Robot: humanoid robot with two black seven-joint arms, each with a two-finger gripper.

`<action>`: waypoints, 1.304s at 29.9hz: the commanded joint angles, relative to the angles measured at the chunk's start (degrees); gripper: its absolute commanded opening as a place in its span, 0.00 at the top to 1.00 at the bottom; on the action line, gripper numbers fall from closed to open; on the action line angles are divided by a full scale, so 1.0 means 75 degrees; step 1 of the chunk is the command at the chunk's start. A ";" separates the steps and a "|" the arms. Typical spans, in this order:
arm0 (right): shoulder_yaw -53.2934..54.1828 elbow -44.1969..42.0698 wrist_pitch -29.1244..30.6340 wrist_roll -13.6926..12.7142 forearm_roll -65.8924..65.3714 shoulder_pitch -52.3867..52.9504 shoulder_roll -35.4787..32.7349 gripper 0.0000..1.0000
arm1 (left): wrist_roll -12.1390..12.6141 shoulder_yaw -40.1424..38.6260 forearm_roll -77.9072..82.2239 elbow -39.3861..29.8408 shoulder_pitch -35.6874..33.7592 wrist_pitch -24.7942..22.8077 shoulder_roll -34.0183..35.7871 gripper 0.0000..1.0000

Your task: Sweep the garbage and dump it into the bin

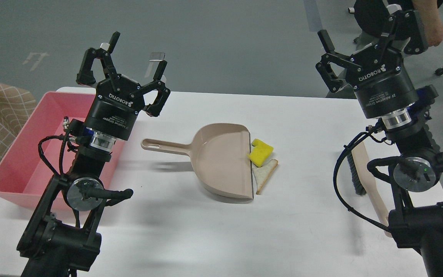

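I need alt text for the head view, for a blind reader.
On a white table, a beige dustpan lies with a yellow sponge and bread slice at its lip. Two open grippers, left and right, hover above; a pink bin sits left.

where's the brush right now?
Head view, right side: the brush lies on the white table, partly hidden behind the right arm, well right of the dustpan.

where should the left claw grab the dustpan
Probably by the handle. It's a slim bar lying flat, sticking out of the dustpan toward the left claw, with bare table around it. Come from above, fingers straddling the bar's width. The pan itself is too wide.
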 commanded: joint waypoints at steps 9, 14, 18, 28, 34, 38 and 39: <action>-0.0001 0.0039 0.0000 0.0001 -0.0001 0.0002 0.0000 0.00 | -0.0083 0.0132 -0.0001 -0.0003 0.0003 -0.0117 0.0004 0.02; -0.0001 0.0039 0.0000 0.0012 0.0011 0.0014 0.0000 0.00 | -0.0107 0.0132 -0.0001 0.0009 0.0073 -0.0433 -0.0020 0.02; -0.0013 0.0050 0.0000 0.0012 0.0011 0.0002 0.0000 0.00 | -0.0095 0.0132 -0.0012 0.0020 0.0073 -0.0433 -0.0008 0.02; -0.0024 0.0050 0.0000 0.0012 0.0011 -0.0045 0.0000 0.00 | -0.0013 0.0261 -0.0001 0.0044 0.0226 -0.0480 0.0004 0.02; -0.0060 0.0062 0.0000 0.0012 0.0011 -0.0161 0.0000 0.00 | -0.0013 0.0261 -0.0001 0.0044 0.0191 -0.0422 0.0027 0.02; -0.0083 0.0062 0.0000 0.0012 0.0011 -0.0197 0.0000 0.00 | -0.0013 0.0237 -0.0012 0.0044 0.0108 -0.0386 0.0004 0.02; -0.0095 0.0062 0.0000 0.0012 0.0000 -0.0209 0.0000 0.00 | -0.0024 0.0237 -0.0012 0.0044 0.0074 -0.0386 0.0004 0.02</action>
